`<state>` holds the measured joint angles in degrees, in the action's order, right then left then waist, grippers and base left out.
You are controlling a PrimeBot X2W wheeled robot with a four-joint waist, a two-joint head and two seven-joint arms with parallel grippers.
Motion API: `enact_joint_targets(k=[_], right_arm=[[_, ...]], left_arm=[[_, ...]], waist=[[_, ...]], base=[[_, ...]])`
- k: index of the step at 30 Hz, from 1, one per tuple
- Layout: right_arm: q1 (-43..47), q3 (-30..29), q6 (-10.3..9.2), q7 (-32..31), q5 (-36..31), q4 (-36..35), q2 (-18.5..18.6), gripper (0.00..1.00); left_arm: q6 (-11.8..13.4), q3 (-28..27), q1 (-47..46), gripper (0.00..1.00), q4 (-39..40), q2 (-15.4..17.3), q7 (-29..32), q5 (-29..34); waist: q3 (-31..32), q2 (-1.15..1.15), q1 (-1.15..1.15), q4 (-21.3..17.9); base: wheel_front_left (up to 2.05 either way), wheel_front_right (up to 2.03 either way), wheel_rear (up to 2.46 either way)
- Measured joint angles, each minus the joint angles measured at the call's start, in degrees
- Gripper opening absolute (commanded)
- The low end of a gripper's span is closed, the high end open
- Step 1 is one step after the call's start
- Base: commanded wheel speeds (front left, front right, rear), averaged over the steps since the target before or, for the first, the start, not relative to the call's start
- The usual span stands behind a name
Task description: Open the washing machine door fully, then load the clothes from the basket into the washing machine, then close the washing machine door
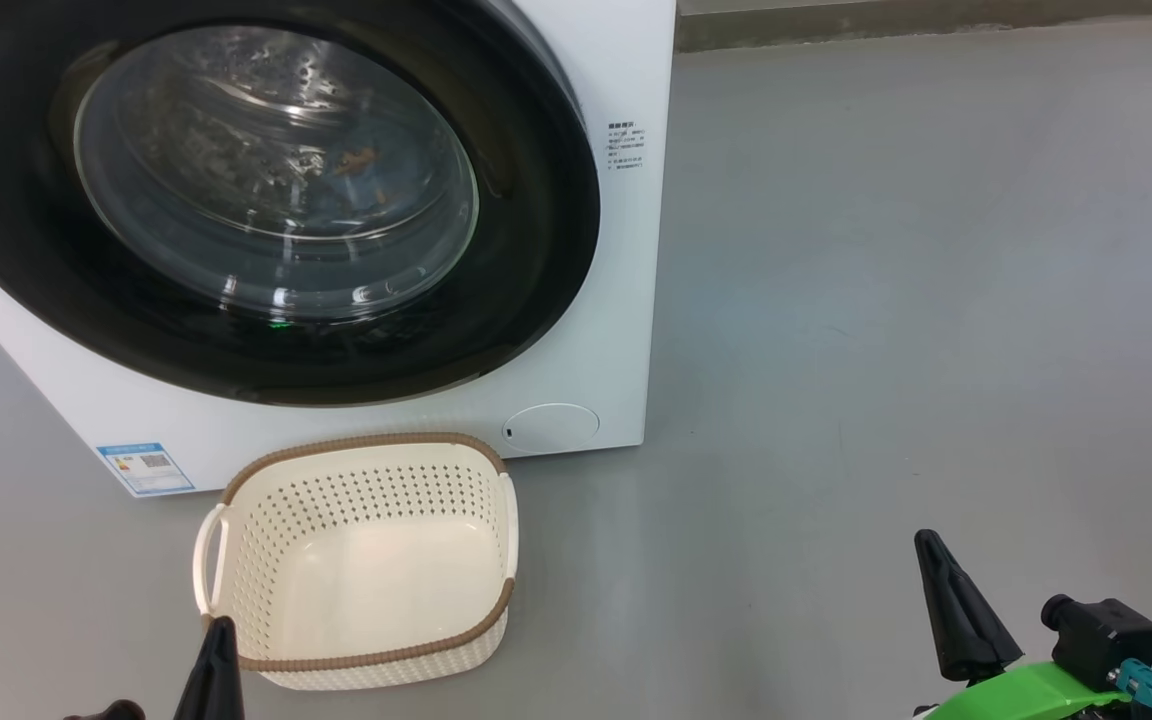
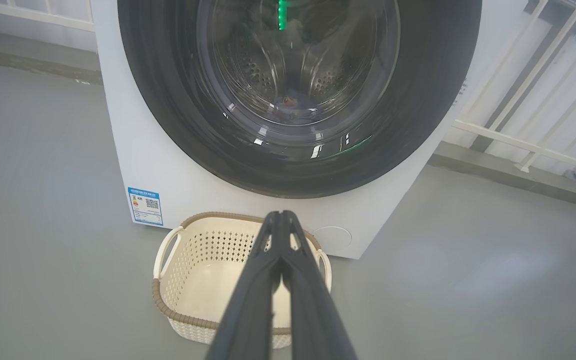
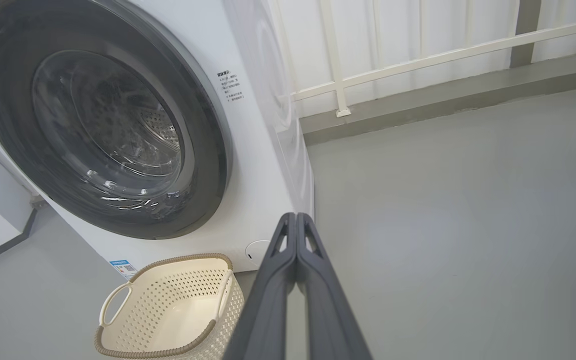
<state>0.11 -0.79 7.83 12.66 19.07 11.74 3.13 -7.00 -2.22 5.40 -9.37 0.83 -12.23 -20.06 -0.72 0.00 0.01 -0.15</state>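
Observation:
The white washing machine (image 1: 626,300) stands at the left with its door (image 1: 536,250) shut flat against the front, black ring and glass window facing me. Through the glass a scrap of blue and orange clothes (image 1: 354,160) (image 2: 288,101) lies in the drum. The cream basket (image 1: 366,447) sits on the floor just below the door, with nothing in it. My left gripper (image 1: 221,625) (image 2: 280,215) hovers over the basket's near left corner, shut and holding nothing. My right gripper (image 1: 928,540) (image 3: 295,216) is shut too, off to the basket's right above bare floor.
Grey floor (image 1: 886,300) stretches to the right of the machine. A white railing (image 3: 418,60) on a low kerb (image 3: 443,95) runs behind it. A blue label (image 1: 146,468) and a round hatch (image 1: 551,427) mark the machine's lower front.

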Motion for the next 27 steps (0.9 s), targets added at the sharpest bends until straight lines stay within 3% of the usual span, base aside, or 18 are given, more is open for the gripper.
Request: enact_joint_targets(k=[27], right_arm=[[-0.1,-1.1,0.00,-3.8,17.4,0.8,0.1,0.00]], left_arm=[[-0.1,-0.4,-1.1,0.00,-1.4,0.1,4.2,-16.6]], waist=[[0.1,0.00,0.00,0.0]], base=[[0.00,0.00,0.00]])
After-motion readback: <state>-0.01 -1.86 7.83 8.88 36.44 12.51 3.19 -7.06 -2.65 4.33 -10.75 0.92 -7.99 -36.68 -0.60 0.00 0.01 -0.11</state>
